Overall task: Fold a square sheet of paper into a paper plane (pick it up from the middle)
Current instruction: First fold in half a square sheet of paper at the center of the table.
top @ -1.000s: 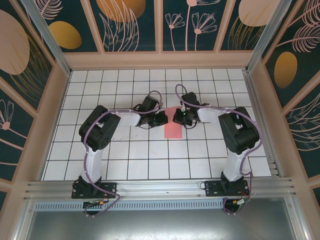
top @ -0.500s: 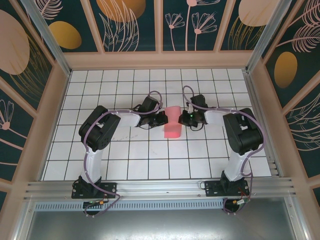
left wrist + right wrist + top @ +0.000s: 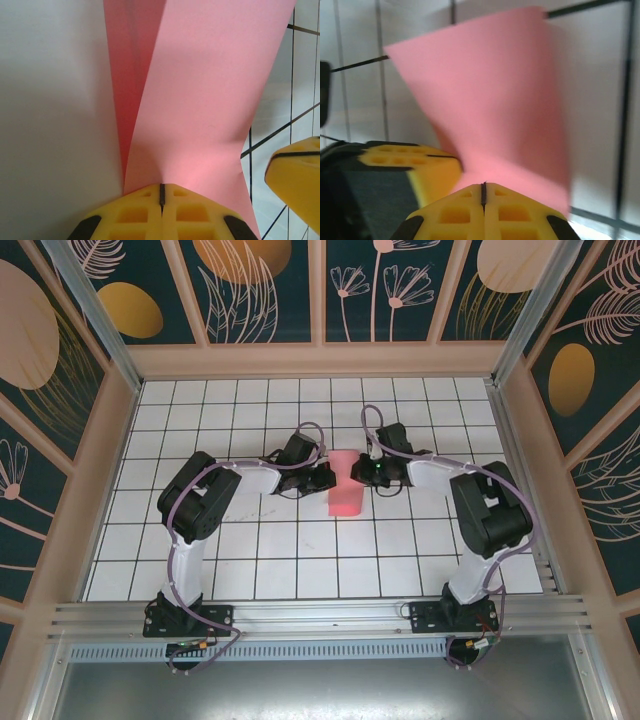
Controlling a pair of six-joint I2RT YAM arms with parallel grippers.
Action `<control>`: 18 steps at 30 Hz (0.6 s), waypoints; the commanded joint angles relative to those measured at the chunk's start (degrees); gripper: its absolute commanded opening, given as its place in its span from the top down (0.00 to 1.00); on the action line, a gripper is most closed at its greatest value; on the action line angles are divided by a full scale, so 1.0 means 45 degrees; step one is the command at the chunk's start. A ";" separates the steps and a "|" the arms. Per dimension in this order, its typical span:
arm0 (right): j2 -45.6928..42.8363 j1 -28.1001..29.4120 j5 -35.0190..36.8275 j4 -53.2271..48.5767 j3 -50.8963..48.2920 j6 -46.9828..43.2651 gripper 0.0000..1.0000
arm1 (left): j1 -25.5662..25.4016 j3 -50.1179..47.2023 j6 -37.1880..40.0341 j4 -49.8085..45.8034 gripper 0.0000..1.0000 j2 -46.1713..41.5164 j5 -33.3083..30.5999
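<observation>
Folding paper (image 3: pixel 345 492) | left end effector (image 3: pixel 161 192) clamps its 9 o'clock edge, right end effector (image 3: pixel 483 192) its 2 o'clock | align edges squarely before creasing.

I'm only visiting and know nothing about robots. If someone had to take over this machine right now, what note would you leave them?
Left hand: shut, pinching the pink square sheet of paper at its left side.
Right hand: shut, pinching the same sheet from the opposite side.
Paper: held between both hands over the middle of the tiled table, doubled over lengthwise into a narrow strip.
Done: the sheet is picked up and a first bend is started. Whether it is properly creased cannot be told.
Left: all the plane folds. There is no pointed nose or wings yet.
</observation>
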 commanded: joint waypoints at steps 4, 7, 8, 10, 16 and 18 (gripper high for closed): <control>0.1243 -0.0046 -0.0558 0.0809 0.0431 0.0339 1.00 | -0.0098 -0.1001 0.0328 -0.2405 1.00 0.2329 -0.2909; 0.1363 -0.0343 -0.0535 0.0882 0.0263 0.0262 1.00 | -0.0089 -0.1033 0.0335 -0.2405 1.00 0.2360 -0.2905; 0.1326 -0.0499 -0.0490 0.0900 0.0108 0.0208 1.00 | -0.0079 -0.1057 0.0342 -0.2395 1.00 0.2355 -0.2905; 0.1209 -0.0864 -0.0455 0.0978 -0.0248 0.0092 1.00 | -0.0090 -0.1099 0.0339 -0.2385 1.00 0.2365 -0.2942; 0.0959 -0.2258 -0.0245 0.0885 -0.0608 -0.0285 1.00 | -0.0089 -0.1218 0.0430 -0.2366 1.00 0.2360 -0.2909; 0.0590 -0.2376 -0.0180 0.0975 -0.0459 -0.0191 1.00 | -0.0092 -0.1219 0.0432 -0.2357 1.00 0.2360 -0.2922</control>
